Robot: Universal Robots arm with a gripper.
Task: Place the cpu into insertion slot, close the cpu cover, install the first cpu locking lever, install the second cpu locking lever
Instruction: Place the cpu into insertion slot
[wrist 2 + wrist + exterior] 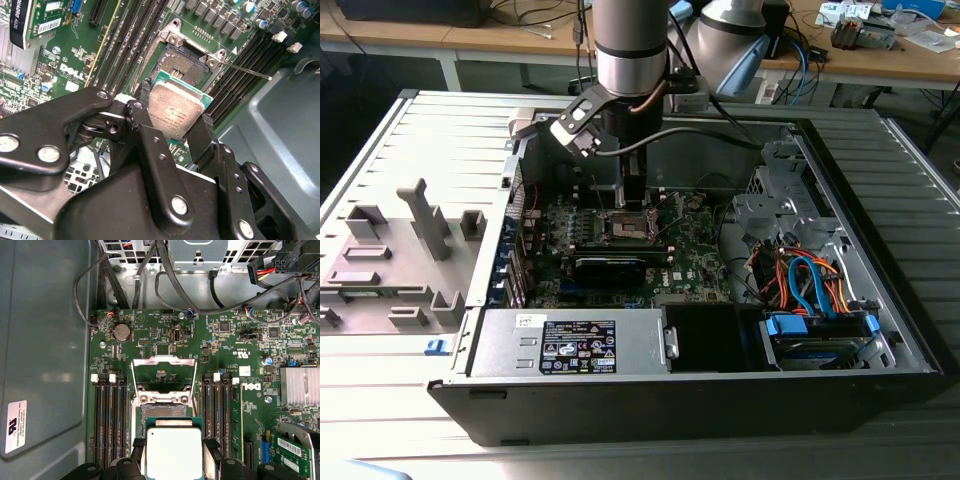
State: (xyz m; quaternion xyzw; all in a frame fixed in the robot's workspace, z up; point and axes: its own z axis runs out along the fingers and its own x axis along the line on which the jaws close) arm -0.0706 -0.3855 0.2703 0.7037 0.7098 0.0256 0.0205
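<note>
In both wrist views my gripper (176, 119) (173, 456) is shut on the cpu (172, 107) (173, 447), a flat square chip with a silver-grey top, held by two opposite edges. The chip hangs just above the insertion slot (187, 62) (165, 412), partly over its near edge and apart from it. The cpu cover (163, 361), a thin silver frame, stands swung open on the far side of the slot. A thin locking lever (247, 71) sticks out sideways from the socket. In the exterior view the gripper (635, 205) reaches down into the case over the slot (632, 228).
Black memory slots (107, 420) (220, 415) flank the socket. A finned heatsink (299, 385) and an expansion card (295, 445) sit to one side. The case holds a power supply (575, 342) and a drive bay with blue cables (815, 300). Grey fixtures (420, 240) lie at the exterior view's left.
</note>
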